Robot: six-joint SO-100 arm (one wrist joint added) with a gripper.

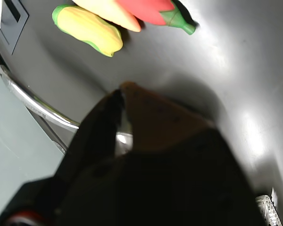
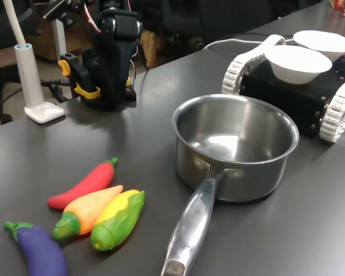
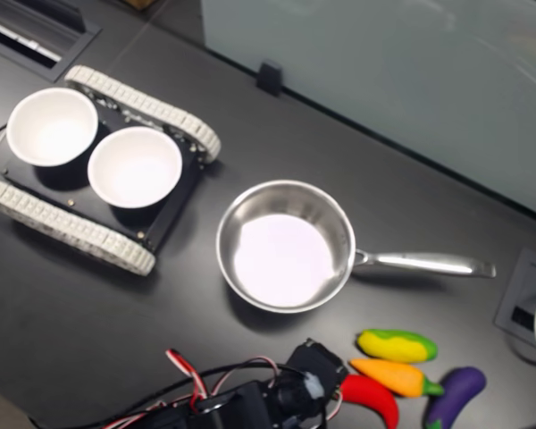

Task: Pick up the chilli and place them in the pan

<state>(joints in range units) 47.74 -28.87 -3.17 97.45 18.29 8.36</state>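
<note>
Claw [image 1: 124,94] looks nearly closed, empty, hanging over bare worktop [image 2: 161,103]. Chilli [image 2: 83,184] lies touching the carrot toy [image 2: 87,211] near the worktop's front edge in the first exterior view; pan [image 2: 236,146] empty mid-worktop. Risk: claw snags carrot w/ chilli, or knocks corn toy [image 2: 118,219]. Pan handle stamp unreadable.

Office-lab: tracked robot [image 2: 287,86], glass partition [image 3: 384,80], chairs.

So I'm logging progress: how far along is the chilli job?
Nothing done yet: the pan is empty. The chilli lies on the table beside the carrot, untouched. The gripper holds nothing, jaws nearly closed. Left: grasp, lift, place in pan.
</note>
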